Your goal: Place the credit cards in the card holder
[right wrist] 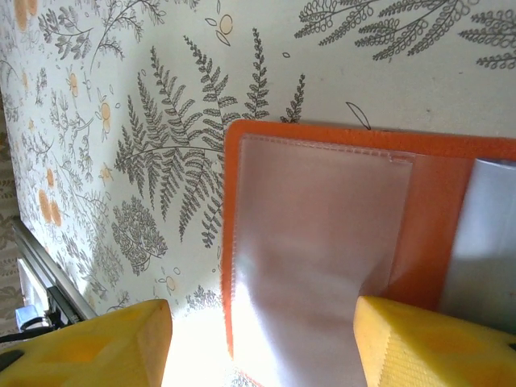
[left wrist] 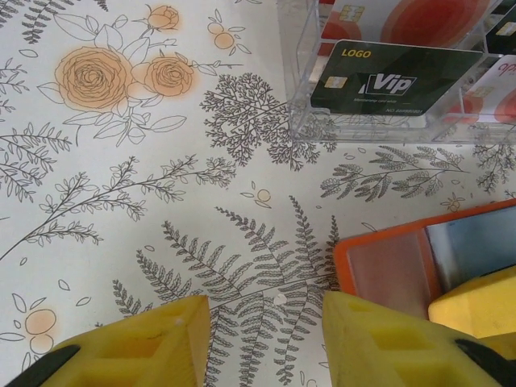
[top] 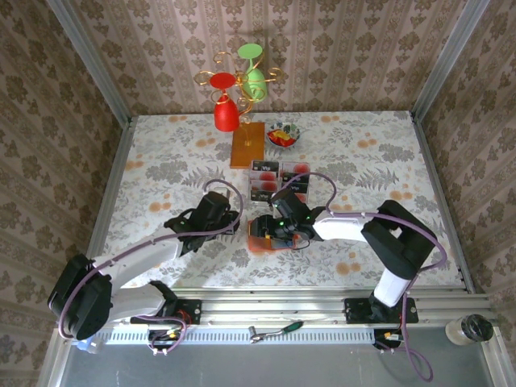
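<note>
- Looking through the right wrist camera, I see the right gripper (right wrist: pixel 262 334) with its yellow fingers spread wide and nothing pinched between them.
- One finger hangs over the holder (right wrist: pixel 322 234), and the other hangs over the flowered cloth (right wrist: pixel 161 121) just beside its orange edge. I cannot tell if either finger touches.
- The holder lies open and flat, with a clear pocket showing inside its orange rim.
- On the left wrist camera, the left gripper (left wrist: pixel 262 330) is spread as well, with bare cloth between its fingers.
- The holder's corner sits just to the right of the left gripper, and a yellow finger of the right gripper is over it.
- Beyond the holder is a clear tray (left wrist: pixel 300 105) holding the cards (left wrist: pixel 387 76). The nearest card is black with white "Vip" print, and red and pale cards lie behind it.
- From above, the two grippers meet near the middle of the table, the left one beside the holder and the right one over it.
- The tray stands just behind the holder, with black cards and red ones on both its left side and its right.
</note>
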### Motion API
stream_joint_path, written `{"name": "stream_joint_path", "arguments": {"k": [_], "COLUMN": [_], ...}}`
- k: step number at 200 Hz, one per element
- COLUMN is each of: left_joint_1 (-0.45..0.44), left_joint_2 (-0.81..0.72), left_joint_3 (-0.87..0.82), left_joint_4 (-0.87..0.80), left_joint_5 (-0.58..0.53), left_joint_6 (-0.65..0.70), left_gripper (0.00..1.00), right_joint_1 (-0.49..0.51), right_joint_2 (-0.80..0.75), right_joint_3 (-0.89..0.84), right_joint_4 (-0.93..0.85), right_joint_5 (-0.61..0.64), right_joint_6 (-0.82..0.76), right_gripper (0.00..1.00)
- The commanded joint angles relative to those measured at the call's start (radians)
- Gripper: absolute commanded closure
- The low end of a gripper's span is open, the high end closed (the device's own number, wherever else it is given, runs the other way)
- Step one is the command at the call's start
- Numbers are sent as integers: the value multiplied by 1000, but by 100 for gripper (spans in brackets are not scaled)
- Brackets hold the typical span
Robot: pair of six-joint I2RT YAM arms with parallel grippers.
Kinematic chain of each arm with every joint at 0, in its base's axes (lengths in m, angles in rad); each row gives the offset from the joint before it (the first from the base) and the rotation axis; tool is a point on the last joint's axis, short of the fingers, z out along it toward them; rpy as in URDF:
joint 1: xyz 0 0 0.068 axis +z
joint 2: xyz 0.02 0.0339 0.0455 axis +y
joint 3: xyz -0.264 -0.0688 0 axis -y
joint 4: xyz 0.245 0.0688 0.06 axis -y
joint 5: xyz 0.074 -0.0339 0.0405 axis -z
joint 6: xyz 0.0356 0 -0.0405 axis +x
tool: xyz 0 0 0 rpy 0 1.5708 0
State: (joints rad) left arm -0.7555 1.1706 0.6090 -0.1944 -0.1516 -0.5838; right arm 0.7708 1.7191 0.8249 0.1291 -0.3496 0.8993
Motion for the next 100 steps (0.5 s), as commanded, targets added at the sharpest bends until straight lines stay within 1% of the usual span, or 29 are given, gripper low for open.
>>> {"name": "stream_joint_path", "arguments": {"k": [1,21,67,100], "left_joint_1": [8,8,4,4], "left_joint_2": [-23,-19,22,51], "left_joint_3": [-17,-14,-4,7], "left_joint_4": [4,6,25,38], "left_joint_5": [20,27,53,63], "left_joint_6": [-8,-10,-18,-24], "left_gripper": [57,57,57,58], "right_joint_1": [7,7,1,-2], "right_joint_2": [36,41,-11,-35], "right_joint_3": [18,10,7,-14], "right_joint_4": [36,54,35,39], "right_joint_5": [-15,-20,-13,-9], "right_joint_6": [33,43,30,30], "right_gripper": [36,36,36,42]}}
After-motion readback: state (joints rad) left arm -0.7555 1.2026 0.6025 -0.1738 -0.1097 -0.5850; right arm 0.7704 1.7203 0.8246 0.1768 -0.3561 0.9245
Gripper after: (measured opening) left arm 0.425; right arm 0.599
